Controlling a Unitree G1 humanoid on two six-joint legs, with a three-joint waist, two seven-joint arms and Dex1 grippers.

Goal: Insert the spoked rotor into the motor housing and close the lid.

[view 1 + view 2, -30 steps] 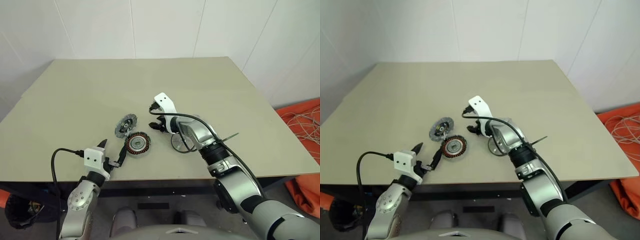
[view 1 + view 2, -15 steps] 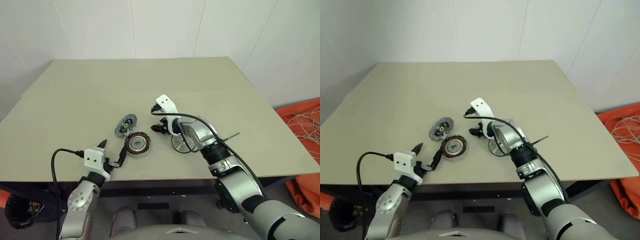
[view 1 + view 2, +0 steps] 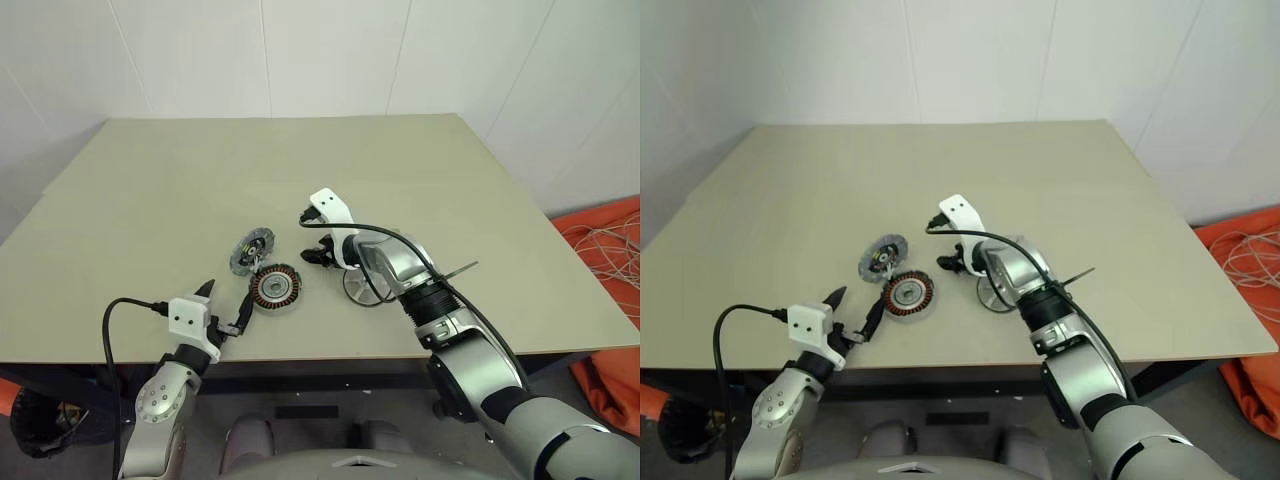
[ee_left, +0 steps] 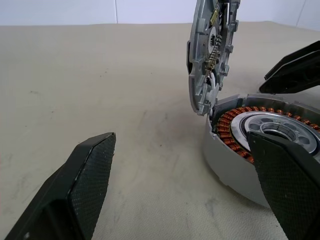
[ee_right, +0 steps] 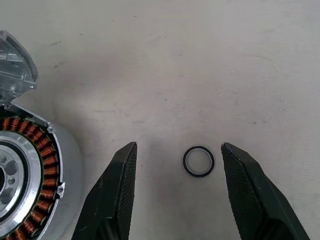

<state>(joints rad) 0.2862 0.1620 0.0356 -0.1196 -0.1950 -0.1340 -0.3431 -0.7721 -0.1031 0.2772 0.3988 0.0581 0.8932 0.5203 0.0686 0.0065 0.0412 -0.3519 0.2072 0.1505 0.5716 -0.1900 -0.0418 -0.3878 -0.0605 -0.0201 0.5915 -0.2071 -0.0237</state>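
Note:
The motor housing (image 3: 275, 288), a silver shell with copper windings, lies near the table's front edge. The lid (image 3: 250, 250), a slotted silver disc, stands tilted on edge against the housing's far left side. The shiny spoked rotor (image 3: 362, 285) lies right of the housing, partly hidden under my right forearm. My right gripper (image 3: 315, 257) hangs open, pointing down at the table between housing and rotor, holding nothing. My left gripper (image 3: 225, 308) is open and level just in front and left of the housing (image 4: 250, 142), its fingers (image 4: 85, 185) empty.
A tiny dark ring (image 5: 198, 161) lies on the table between my right gripper's (image 5: 179, 150) open fingers, not touched. The table's front edge (image 3: 320, 358) runs close in front of the housing. Orange cloth and pale cables (image 3: 610, 240) lie on the floor to the right.

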